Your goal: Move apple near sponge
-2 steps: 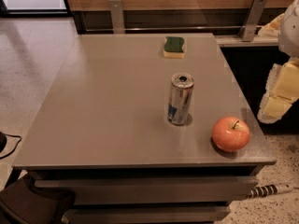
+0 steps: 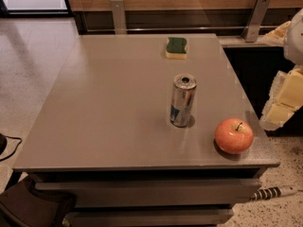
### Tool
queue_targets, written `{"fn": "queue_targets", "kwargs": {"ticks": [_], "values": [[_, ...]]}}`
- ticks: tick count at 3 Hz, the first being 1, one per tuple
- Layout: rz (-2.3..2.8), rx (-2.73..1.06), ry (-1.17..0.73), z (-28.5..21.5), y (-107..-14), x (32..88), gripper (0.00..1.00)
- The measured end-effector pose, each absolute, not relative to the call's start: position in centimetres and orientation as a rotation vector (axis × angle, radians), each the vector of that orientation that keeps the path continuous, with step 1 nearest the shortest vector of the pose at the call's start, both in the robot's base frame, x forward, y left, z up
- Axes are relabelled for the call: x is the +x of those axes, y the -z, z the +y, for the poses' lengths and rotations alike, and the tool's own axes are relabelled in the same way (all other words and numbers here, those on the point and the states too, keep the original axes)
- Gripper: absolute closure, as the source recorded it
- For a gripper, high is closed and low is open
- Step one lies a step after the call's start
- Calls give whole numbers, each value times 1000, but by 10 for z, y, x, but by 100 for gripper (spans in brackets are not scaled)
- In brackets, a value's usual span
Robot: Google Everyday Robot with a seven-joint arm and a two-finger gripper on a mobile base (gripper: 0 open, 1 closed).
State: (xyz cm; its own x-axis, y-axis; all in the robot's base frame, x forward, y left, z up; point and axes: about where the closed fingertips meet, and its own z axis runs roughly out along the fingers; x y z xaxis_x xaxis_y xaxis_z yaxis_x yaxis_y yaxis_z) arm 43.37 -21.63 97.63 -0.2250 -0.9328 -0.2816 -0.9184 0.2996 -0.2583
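Apple (image 2: 234, 135) rests on the grey table (image 2: 109, 108) close to the front right corner, at about 4 o'clock from the can (image 2: 182, 100). It is near the can but not touching it. Its short dark stem points up.

The can stands upright near the middle of the table top. The print on its side is too blurred to read.

The sponge (image 2: 176, 47) lies at 12 o'clock from the can, near the far edge, with the green side up over the pale yellow base. It is well apart from the apple, and the can stands a little to the left of the line between them.

The gripper (image 2: 280, 105) hangs beyond the right edge of the table, at about 2 o'clock from the apple and apart from it. The picture border cuts it off, so only pale yellow padded parts show, with a piece of the white arm (image 2: 297, 34) above. Whether the claw is wide or narrow I cannot tell. It touches nothing on the table.

On the floor, at 5 o'clock from the table, lies a striped cable (image 2: 272, 192). At 7 o'clock there is a dark soft thing (image 2: 33, 207), cut by the lower border, and I cannot say what it is.
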Motion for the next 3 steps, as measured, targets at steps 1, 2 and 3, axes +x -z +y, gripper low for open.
{"fn": "queue_targets", "kwargs": {"ticks": [1, 2, 3], "values": [[2115, -1520, -148, -224, -941, 421, 0], [2025, -1410, -251, -231, -916, 411, 0], [1882, -1259, -390, -231, -882, 398, 0]]}}
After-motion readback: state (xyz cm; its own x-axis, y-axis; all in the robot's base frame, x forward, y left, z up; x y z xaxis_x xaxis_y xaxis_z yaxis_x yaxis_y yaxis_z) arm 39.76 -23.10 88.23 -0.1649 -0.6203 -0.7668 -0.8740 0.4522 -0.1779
